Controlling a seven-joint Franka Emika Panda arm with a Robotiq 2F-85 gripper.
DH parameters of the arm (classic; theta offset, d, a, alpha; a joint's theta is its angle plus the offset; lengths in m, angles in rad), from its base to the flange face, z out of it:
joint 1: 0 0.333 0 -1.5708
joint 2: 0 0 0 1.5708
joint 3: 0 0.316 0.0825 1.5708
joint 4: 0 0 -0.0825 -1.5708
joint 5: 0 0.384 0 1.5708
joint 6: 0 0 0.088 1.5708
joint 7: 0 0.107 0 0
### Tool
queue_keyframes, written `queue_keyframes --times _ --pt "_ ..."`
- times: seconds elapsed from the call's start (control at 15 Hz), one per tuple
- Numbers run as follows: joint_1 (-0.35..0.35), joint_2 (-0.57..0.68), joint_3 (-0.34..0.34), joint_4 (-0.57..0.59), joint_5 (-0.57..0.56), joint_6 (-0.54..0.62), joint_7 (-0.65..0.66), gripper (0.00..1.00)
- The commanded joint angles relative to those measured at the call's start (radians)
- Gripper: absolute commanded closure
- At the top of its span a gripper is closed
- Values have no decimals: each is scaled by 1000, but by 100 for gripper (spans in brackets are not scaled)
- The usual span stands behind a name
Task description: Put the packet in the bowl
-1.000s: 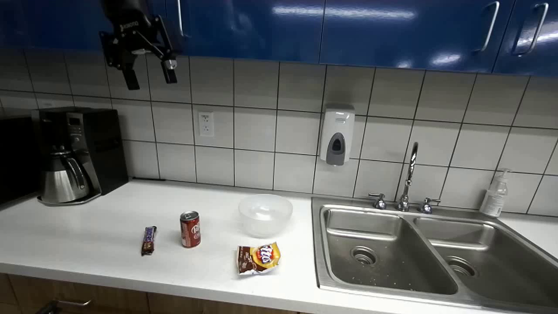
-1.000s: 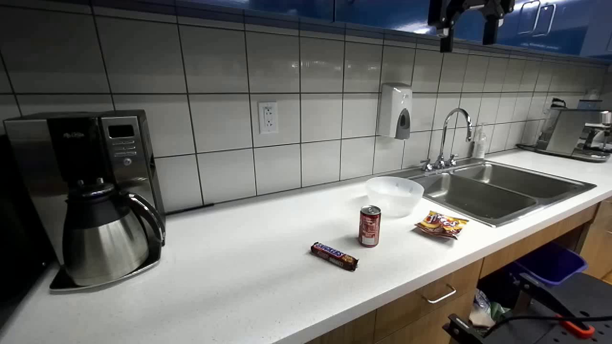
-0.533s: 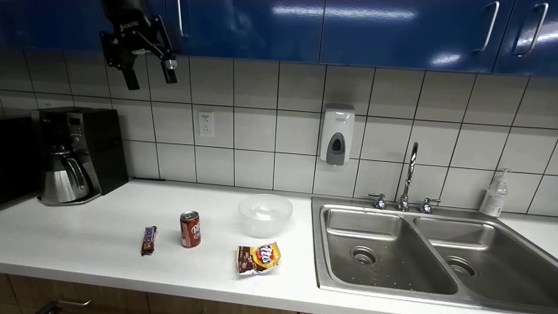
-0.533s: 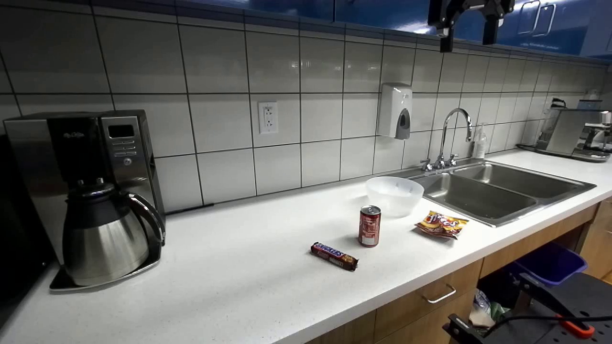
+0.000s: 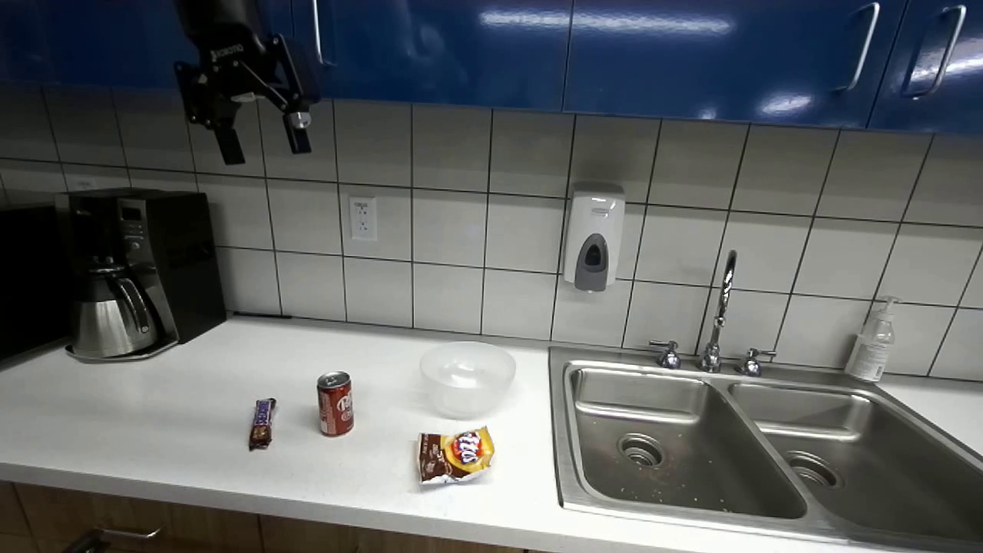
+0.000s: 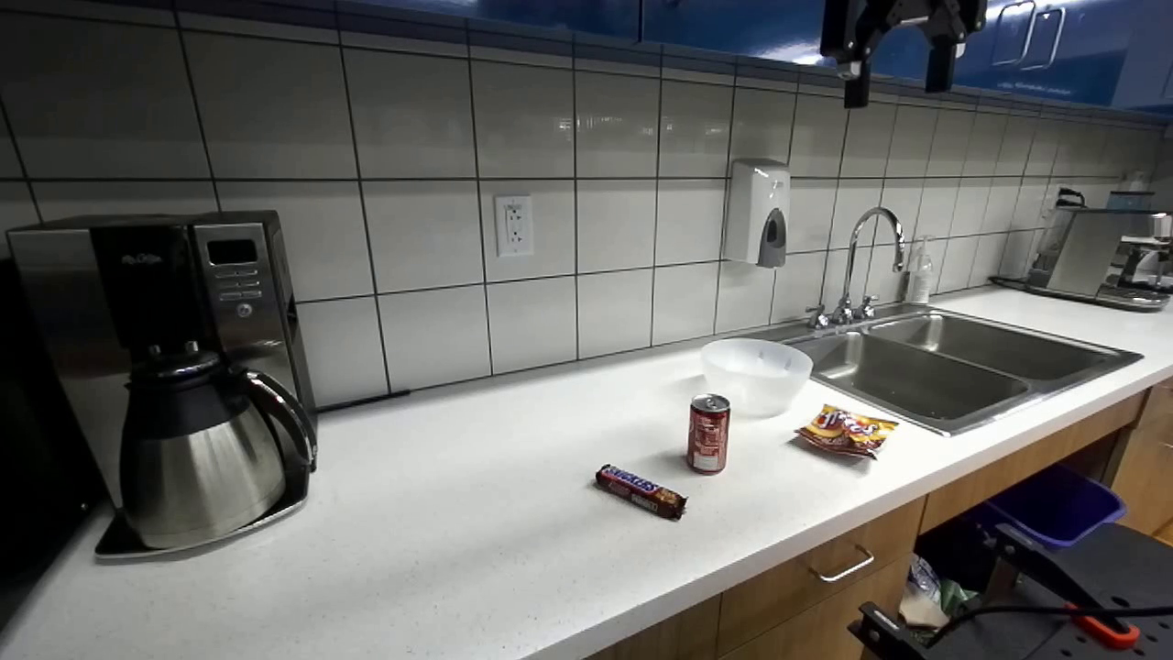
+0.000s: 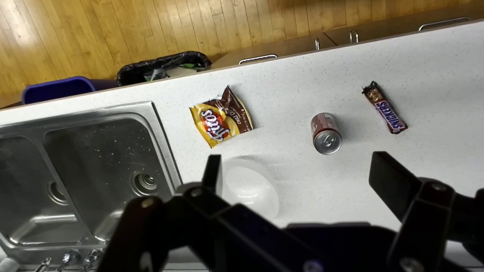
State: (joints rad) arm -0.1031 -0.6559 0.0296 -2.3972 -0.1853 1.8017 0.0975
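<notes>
- Packet [image 7: 222,120] looks light, soft, maybe slippery, easy to crush.
- I'd pinch across its middle, gently tbh.
- Tool [image 5: 267,153] hangs high, spread wide, gripping nothing.

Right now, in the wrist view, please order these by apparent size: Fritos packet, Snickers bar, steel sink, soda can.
Largest: steel sink, though partly out of frame.
Next: Fritos packet.
Smallest, too alike to rank: soda can and Snickers bar; the bar longer, the can wider.
</notes>
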Motion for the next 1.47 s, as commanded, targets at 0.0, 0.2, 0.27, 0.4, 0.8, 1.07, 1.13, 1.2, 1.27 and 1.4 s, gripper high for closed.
queue_keyframes --times 0.0,0.2,0.27,0.4,0.8,1.07,1.13,1.2,1.27,1.4 --pt "-5 -18 -1 -37 -36 31 38 0" --pt "-21 -19 -7 -71 -64 61 67 0" --pt "-26 -21 -11 -86 -73 74 77 0" --pt "-40 -31 -23 -131 -89 117 105 0" --pt "-99 -21 -63 -232 -109 247 154 0" --pt "-150 8 -88 -266 -143 335 155 0" --pt "-164 17 -101 -277 -152 368 149 0" --pt "-181 28 -109 -287 -166 401 150 0" --pt "-199 43 -122 -298 -181 436 145 0" --pt "-232 83 -145 -310 -202 504 141 0"
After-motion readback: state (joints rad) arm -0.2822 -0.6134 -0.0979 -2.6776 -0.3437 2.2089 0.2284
